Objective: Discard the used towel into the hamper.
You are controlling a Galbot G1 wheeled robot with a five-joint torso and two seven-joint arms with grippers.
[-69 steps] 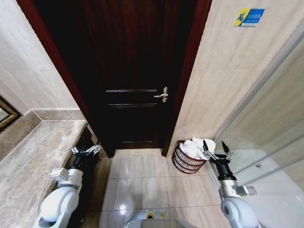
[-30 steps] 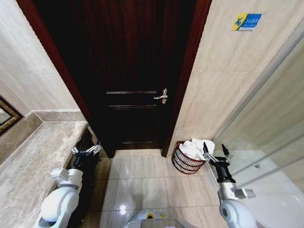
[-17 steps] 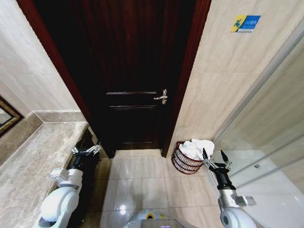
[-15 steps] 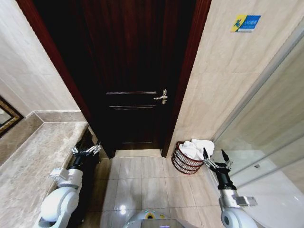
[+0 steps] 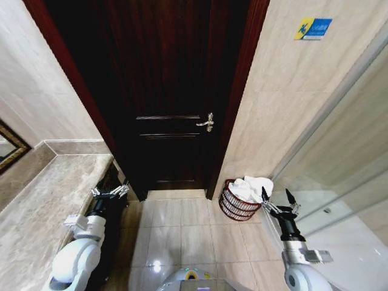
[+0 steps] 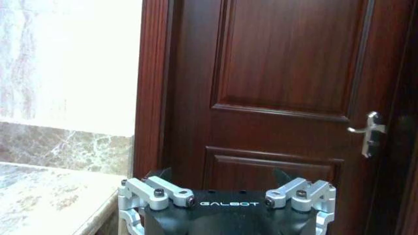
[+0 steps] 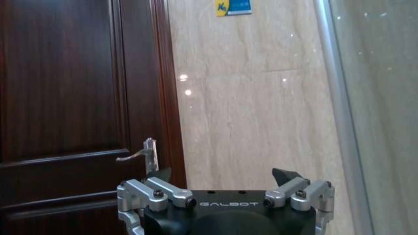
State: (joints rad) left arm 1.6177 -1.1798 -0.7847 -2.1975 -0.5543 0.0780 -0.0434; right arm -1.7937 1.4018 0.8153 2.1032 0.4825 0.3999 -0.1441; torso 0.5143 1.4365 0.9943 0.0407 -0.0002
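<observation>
Right pincer (image 5: 277, 199) hangs with its fingers spread apart and nothing between them, at roughly 4 o'clock of the hamper (image 5: 237, 202) in the head view, just beside its rim. Compared with the earlier head views, it has drawn back a little toward the robot and away from the rim, where before it overlapped the edge of the white heap. White towel (image 5: 250, 187) lies piled in the hamper, mounded above the rim and partly draped over the far side; its heap looks unchanged across the views. Hamper stands on the tiled floor (image 5: 176, 227) in the corner between the dark wooden door (image 5: 170, 121) and the beige tiled wall (image 5: 285, 103), at about 5 o'clock of the door handle (image 5: 207, 122). Left pincer (image 5: 110, 193) is parked low beside the marble desk (image 5: 42, 206), fingers apart and empty, position the same as earlier. Judgement: the towel is deposited and released, the working arm is retreating, so the task reads as essentially done. One note of caution: the overhanging cloth could slip out if brushed.
</observation>
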